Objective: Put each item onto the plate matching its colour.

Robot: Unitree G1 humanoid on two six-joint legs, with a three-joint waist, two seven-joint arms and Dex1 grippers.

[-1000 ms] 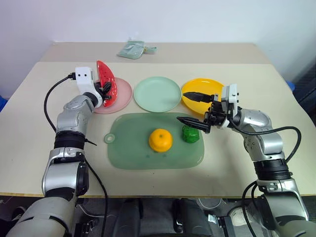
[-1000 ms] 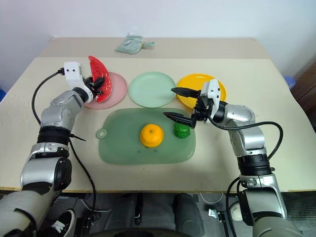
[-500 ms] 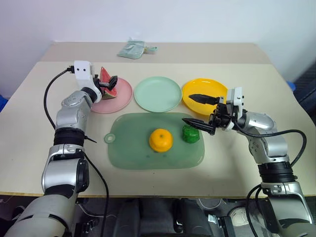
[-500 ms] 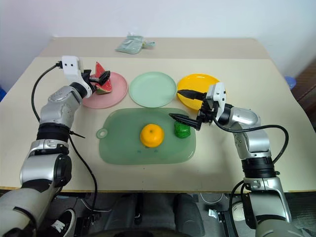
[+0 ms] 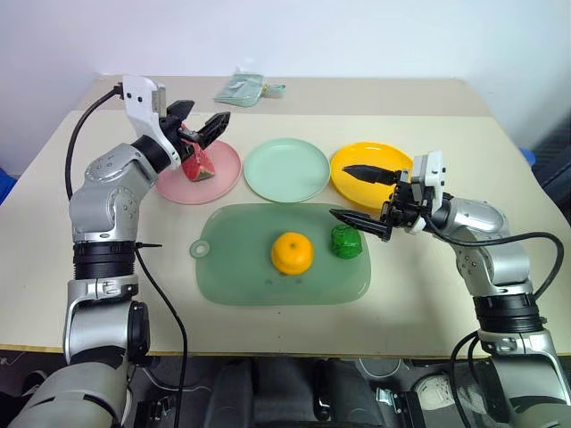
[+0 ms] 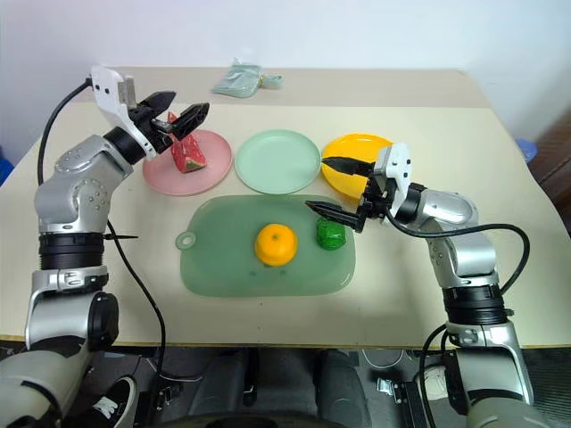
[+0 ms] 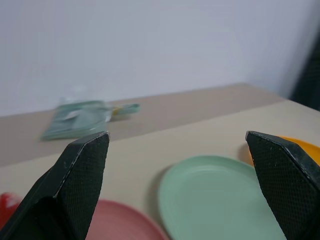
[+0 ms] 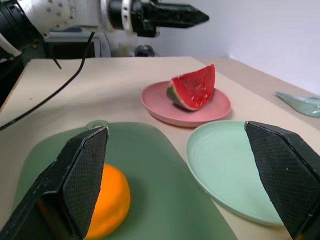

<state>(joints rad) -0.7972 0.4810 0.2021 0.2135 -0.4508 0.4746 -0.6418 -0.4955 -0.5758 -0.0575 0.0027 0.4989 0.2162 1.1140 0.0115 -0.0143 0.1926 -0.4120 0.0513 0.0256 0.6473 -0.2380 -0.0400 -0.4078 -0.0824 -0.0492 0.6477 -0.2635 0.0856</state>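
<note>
On the pink plate: the watermelon wedge [image 6: 186,154] rests, rind down, on the pink plate [image 6: 214,168].
Left gripper: the left gripper [image 6: 174,116] hangs above the wedge, fingers spread wide, holding nothing.
Right gripper: the right gripper [image 5: 355,192] is level, fingers wide apart and empty, just beside the green vegetable [image 5: 344,241].
Cutting mat: the orange [image 5: 292,253] and the vegetable lie on the green mat [image 5: 232,267].
Other plates: the mint plate [image 5: 285,168] and the yellow plate [image 5: 357,183] are bare.

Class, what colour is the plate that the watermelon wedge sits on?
Pink: the watermelon wedge rests on the pink plate, clearest in the right wrist view.
</note>
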